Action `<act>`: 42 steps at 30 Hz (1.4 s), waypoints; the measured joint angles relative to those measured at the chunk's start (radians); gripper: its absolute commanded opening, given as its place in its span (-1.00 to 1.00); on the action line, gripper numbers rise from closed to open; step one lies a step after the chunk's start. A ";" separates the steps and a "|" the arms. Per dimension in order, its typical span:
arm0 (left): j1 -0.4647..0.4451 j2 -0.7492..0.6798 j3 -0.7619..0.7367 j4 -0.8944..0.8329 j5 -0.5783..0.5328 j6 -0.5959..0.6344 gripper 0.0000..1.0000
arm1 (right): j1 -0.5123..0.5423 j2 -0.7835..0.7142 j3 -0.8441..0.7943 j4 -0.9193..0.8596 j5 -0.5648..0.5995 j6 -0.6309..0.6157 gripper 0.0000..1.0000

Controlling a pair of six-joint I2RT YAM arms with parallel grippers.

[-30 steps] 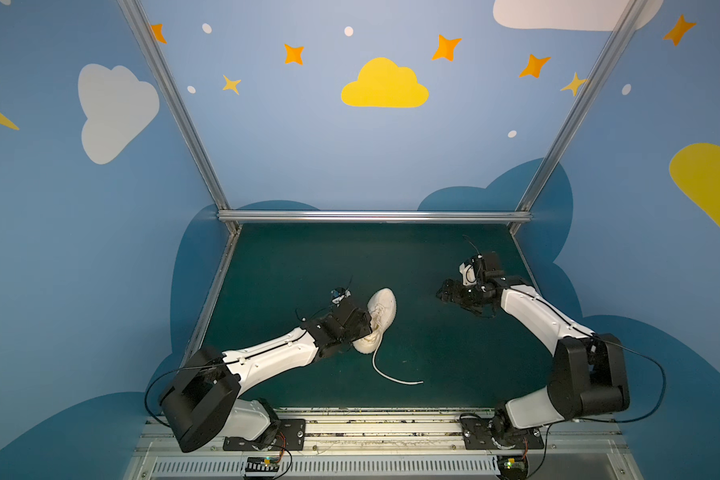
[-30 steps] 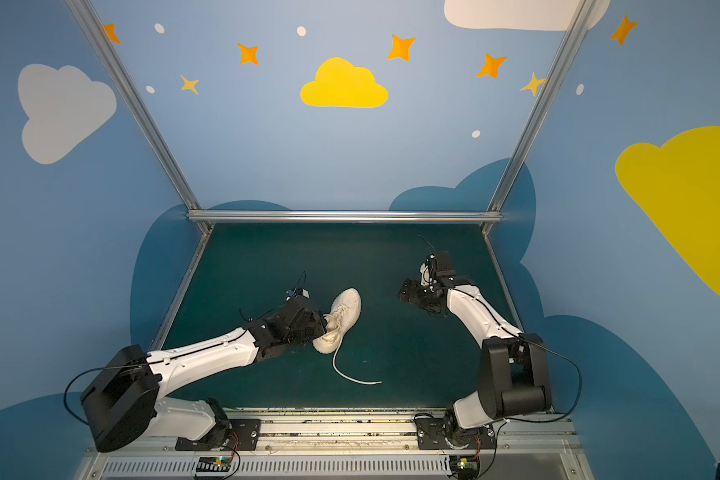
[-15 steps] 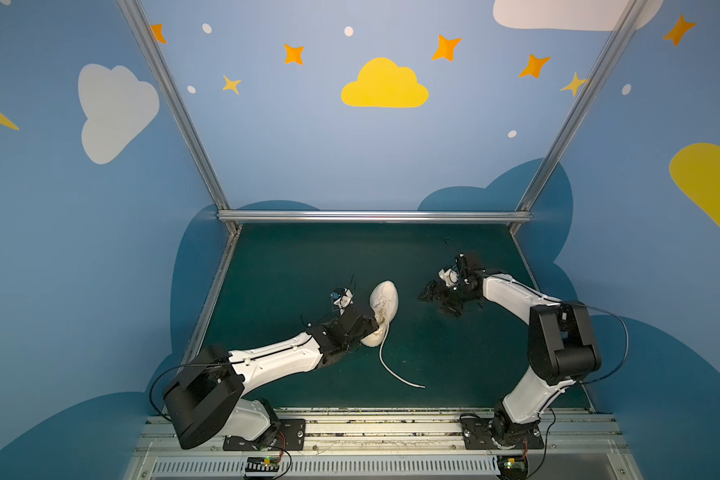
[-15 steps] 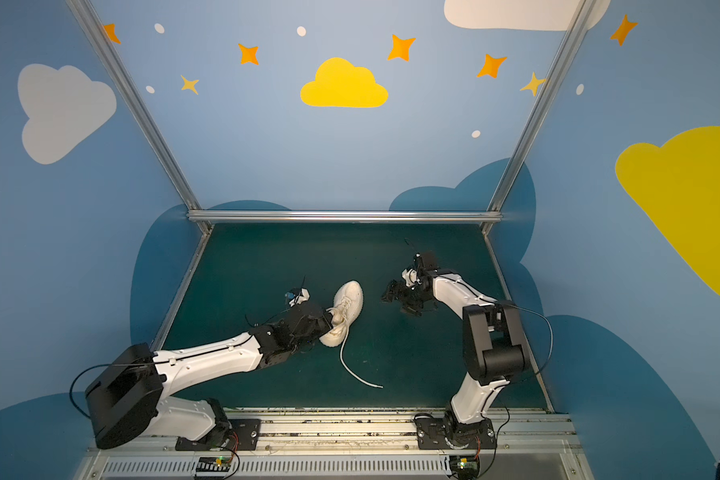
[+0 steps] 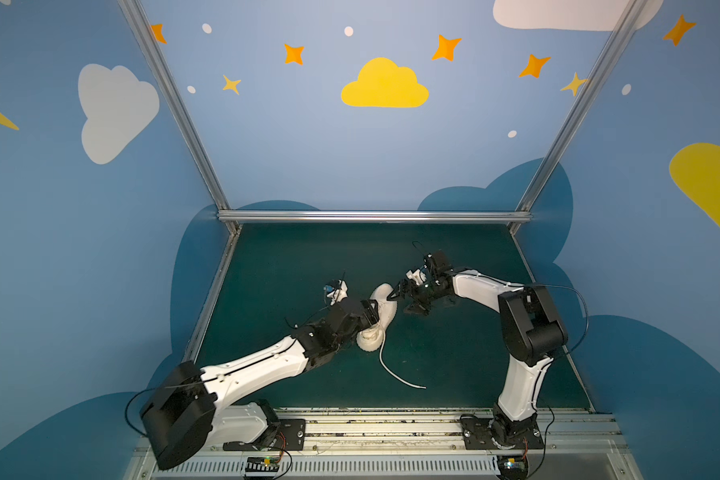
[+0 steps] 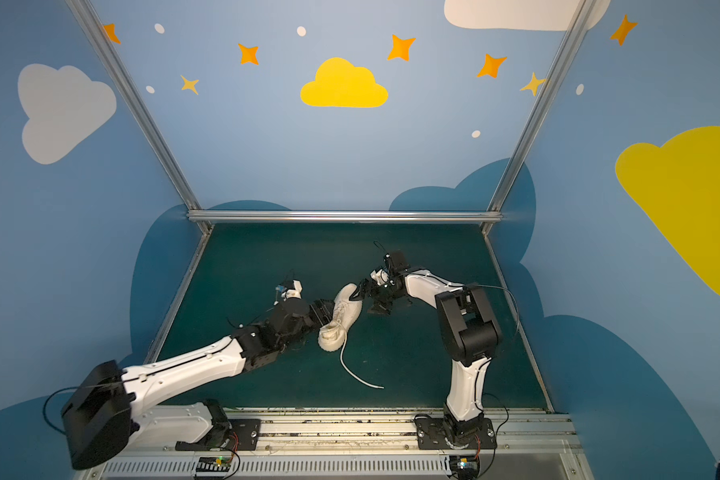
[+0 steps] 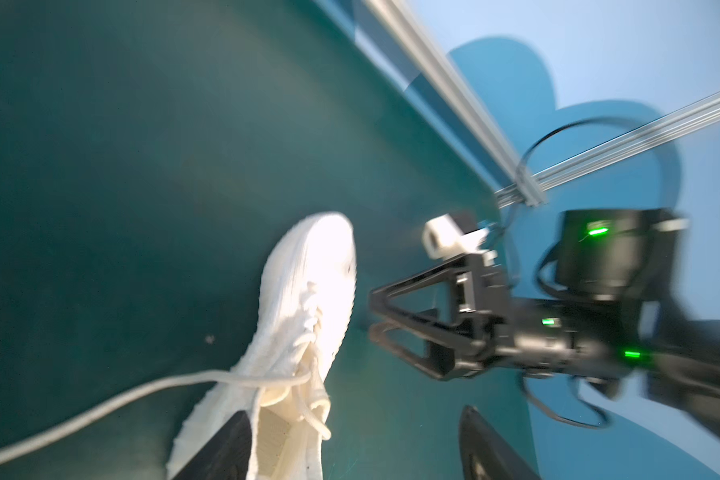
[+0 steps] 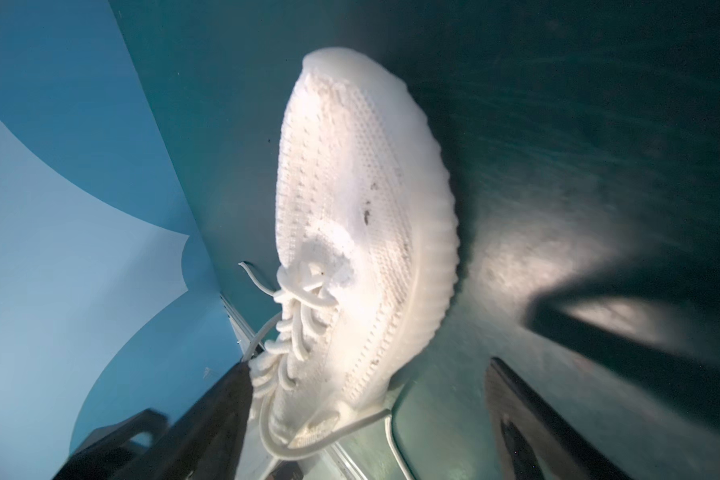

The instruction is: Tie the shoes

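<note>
The cream shoe (image 5: 385,309) (image 6: 346,311) lies mid-mat, toe toward the back. One long lace (image 5: 395,374) (image 6: 356,374) trails toward the front edge. My left gripper (image 5: 371,320) (image 6: 325,313) sits at the shoe's left side by the collar. In the left wrist view the left gripper (image 7: 350,451) is open; one of its fingers (image 7: 221,449) rests against the shoe (image 7: 304,291), the other is clear of it. My right gripper (image 5: 402,303) (image 6: 364,303) (image 7: 373,318) is open at the toe. In the right wrist view the shoe (image 8: 362,199) lies between the right gripper's (image 8: 368,363) spread fingers.
The green mat (image 5: 287,257) is boxed in by blue walls and an aluminium rail (image 5: 373,216) along the back. Slanted posts rise at both back corners. The arms' base rail (image 5: 371,424) runs along the front edge.
My left gripper has gone from shut to open beside the shoe. The right gripper has swung left from the mat's right side up to the toe. The shoe has shifted slightly.
</note>
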 measured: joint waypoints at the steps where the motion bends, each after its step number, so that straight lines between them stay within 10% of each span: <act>1: 0.029 -0.037 0.000 -0.024 0.002 0.017 0.58 | 0.005 0.023 0.017 0.004 -0.008 0.004 0.73; 19: 0.346 -0.208 0.000 -0.417 0.111 0.241 0.64 | 0.051 0.159 0.206 -0.039 -0.058 0.020 0.74; 28: 0.473 -0.061 0.011 -0.462 0.296 0.342 0.61 | 0.043 -0.128 0.076 -0.301 0.215 0.035 0.76; 42: 0.539 0.054 0.011 -0.426 0.451 0.430 0.61 | 0.404 -0.565 -0.382 -0.456 0.459 0.930 0.13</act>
